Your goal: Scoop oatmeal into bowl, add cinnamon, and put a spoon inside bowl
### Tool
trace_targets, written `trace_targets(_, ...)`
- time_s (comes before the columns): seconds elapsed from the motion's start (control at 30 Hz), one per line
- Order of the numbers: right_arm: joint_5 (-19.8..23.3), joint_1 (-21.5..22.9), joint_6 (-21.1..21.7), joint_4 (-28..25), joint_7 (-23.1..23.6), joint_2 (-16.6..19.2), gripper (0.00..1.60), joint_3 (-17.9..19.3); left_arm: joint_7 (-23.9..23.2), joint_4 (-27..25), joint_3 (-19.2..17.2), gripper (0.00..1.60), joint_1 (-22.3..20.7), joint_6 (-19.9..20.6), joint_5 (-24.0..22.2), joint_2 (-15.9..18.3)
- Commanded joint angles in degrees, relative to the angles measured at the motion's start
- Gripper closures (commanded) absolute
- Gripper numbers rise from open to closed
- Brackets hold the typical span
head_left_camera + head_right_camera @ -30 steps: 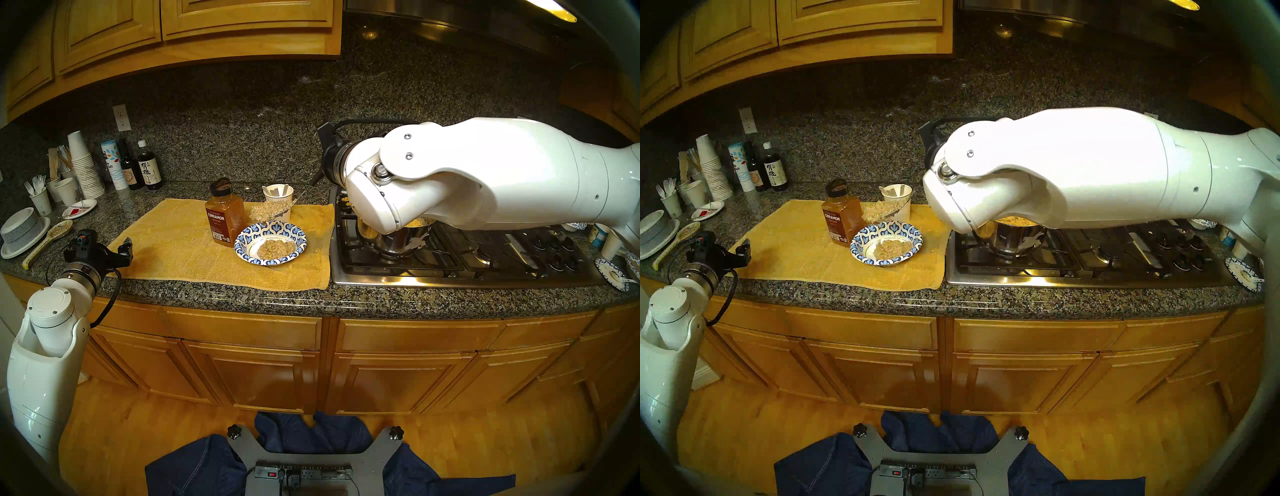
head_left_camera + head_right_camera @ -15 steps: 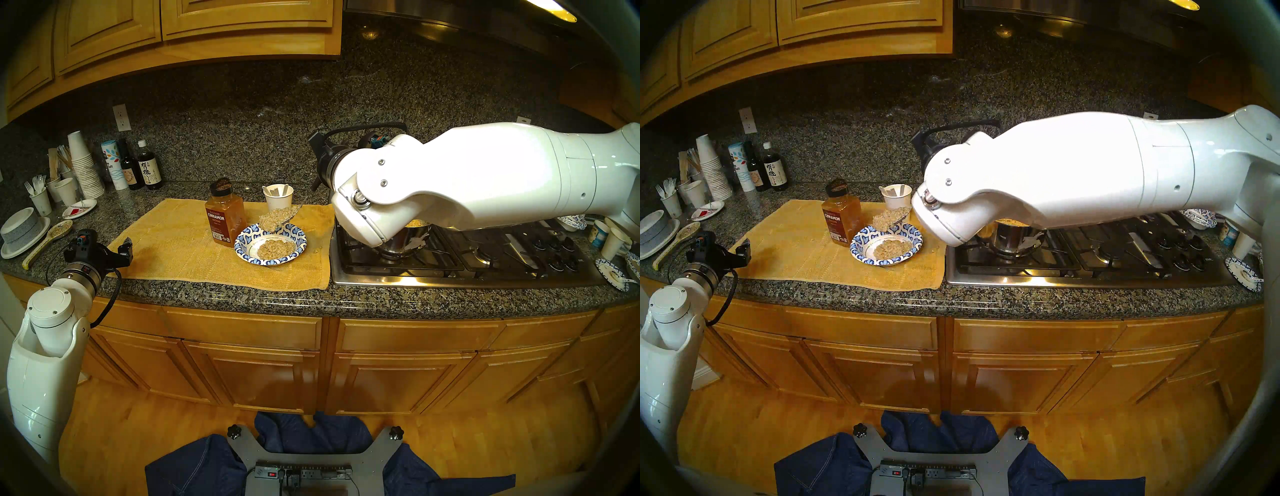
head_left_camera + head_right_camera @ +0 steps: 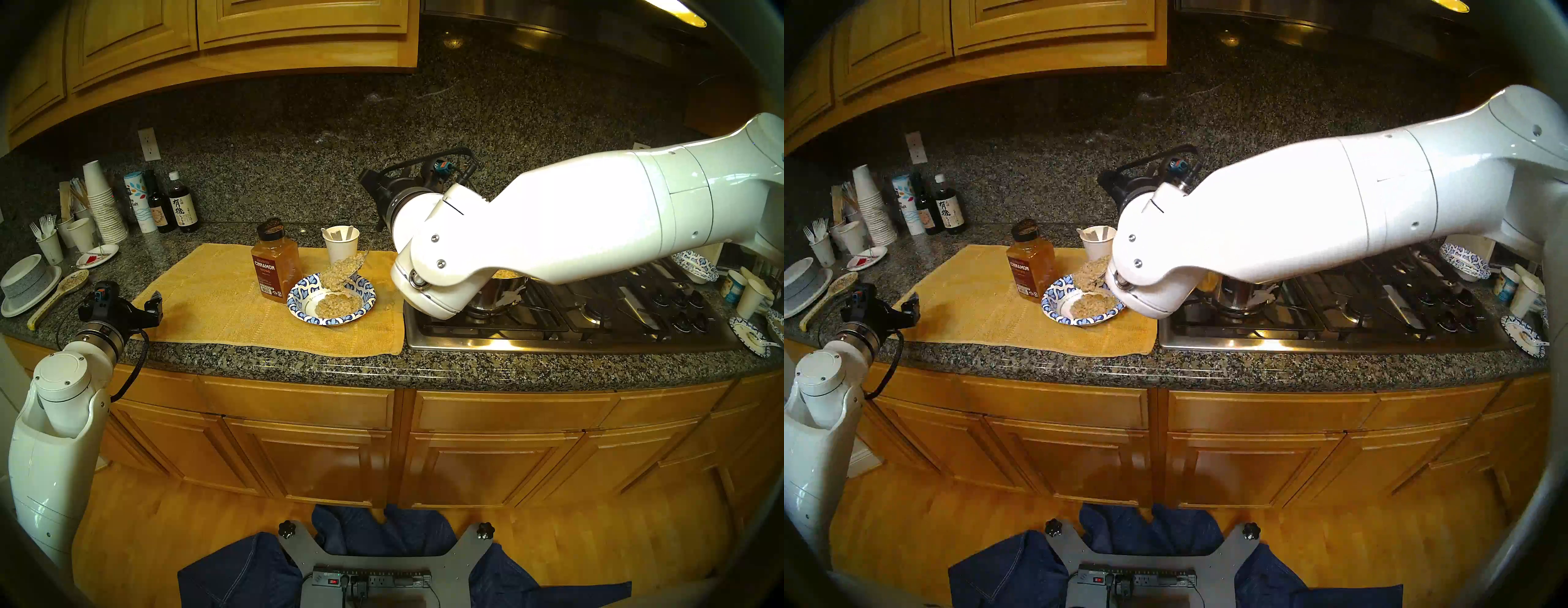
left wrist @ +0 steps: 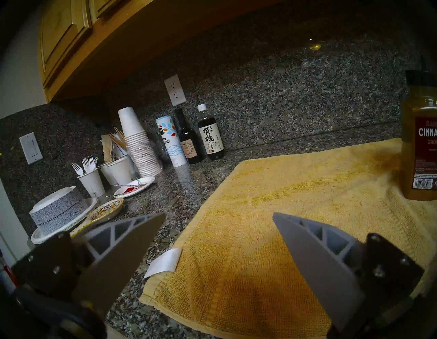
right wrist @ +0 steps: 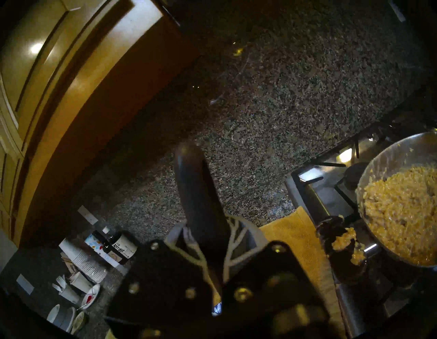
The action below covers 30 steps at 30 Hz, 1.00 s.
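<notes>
Second scoop of oatmeal (image 3: 339, 271) sliding into the bowl (image 3: 303, 293), mid-frame. Right gripper (image 5: 208, 239) clamped on the serving spoon (image 5: 196, 187), left gripper (image 4: 218, 215) spread, idle. Cinnamon (image 3: 275, 261) and the white spoon (image 3: 329, 233) still to go.

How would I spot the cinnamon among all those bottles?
Find the yellow towel left of the stove. At its back stands the cinnamon, touching the blue-patterned bowl: a squarish clear jar of orange-brown powder, unlike the dark sauce bottles by the wall.

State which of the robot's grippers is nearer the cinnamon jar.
Right. The open left gripper hovers at the yellow towel's near-left edge; the right gripper, clamping the serving spoon's handle, is closer to the cinnamon jar.
</notes>
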Motion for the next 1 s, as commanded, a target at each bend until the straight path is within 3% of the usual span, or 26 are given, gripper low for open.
trace_targets(0.0,-4.3,6.3,0.0,1.6,-2.9,-3.9,1.60,-1.8,0.1,-1.3,-1.0,0.00,-1.0,-0.7,0.1,0.7)
trace_targets(0.97,-7.8,14.3,0.0,4.5,-6.3,-18.5,1.60,-15.1,0.1,-1.3,-1.1,0.00,-1.0,-0.7,0.1,0.7)
